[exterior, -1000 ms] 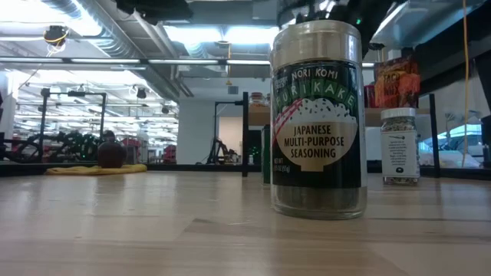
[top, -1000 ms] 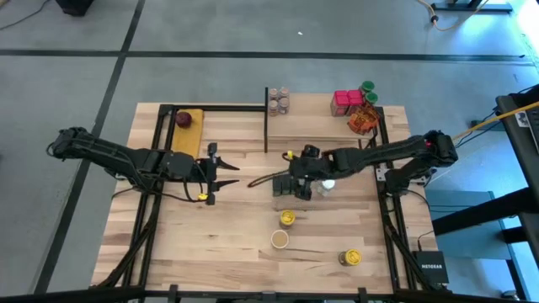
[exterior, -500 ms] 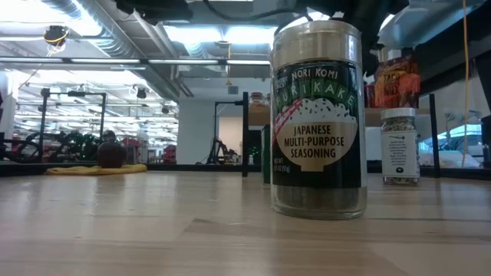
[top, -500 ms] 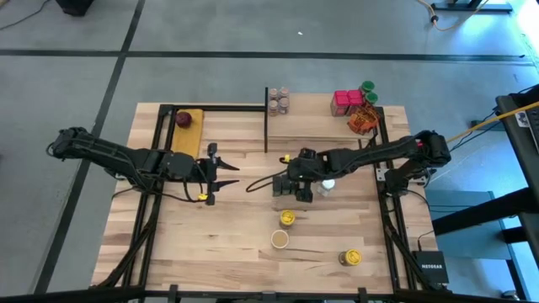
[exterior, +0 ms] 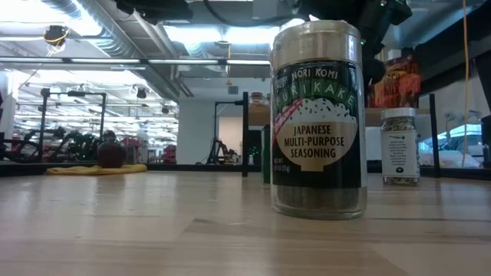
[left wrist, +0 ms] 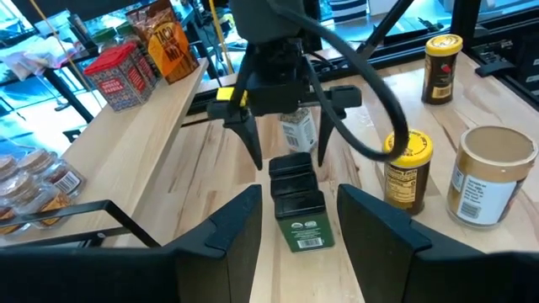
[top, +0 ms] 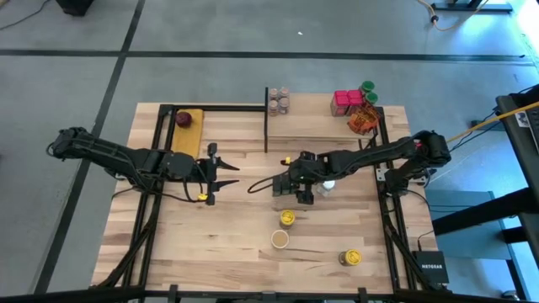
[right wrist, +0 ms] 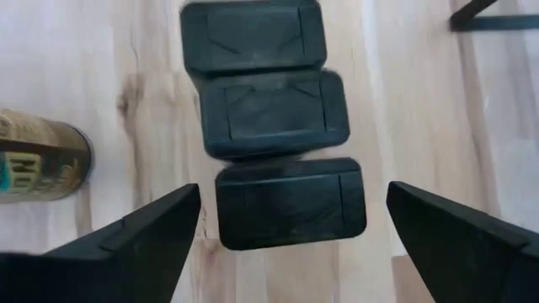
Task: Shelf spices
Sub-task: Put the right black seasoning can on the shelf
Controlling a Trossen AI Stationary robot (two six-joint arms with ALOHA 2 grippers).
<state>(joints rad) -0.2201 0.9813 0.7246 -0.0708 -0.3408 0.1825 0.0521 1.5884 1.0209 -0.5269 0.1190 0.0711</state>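
The right pincer point(top: 286, 187) hangs wide open directly over the three dark tins point(right wrist: 268, 122), which lie in a row, touching long side to long side, mid-bench; nothing is held. The tin nearest its fingers point(right wrist: 290, 204) sits squarely between them, so I judge that one is the target.

To do this well, I'd say it should drop straight down with the fingers on the two outer sides of that tin, clear of its neighbour (the tins are packed tight, so a skewed descent would shove the row), then close and lift before swinging toward the shelf point(top: 316, 126) at the back, where small jars point(top: 279, 102), red boxes point(top: 345, 102) and an orange packet point(top: 363, 121) already stand.

The left pincer point(top: 221, 178) waits partly open, empty, off to the left of the tins. Yellow-lidded jars point(top: 288, 218) and a tan-lidded one point(top: 280, 239) remain on the bench point(top: 219, 244) nearer the front.
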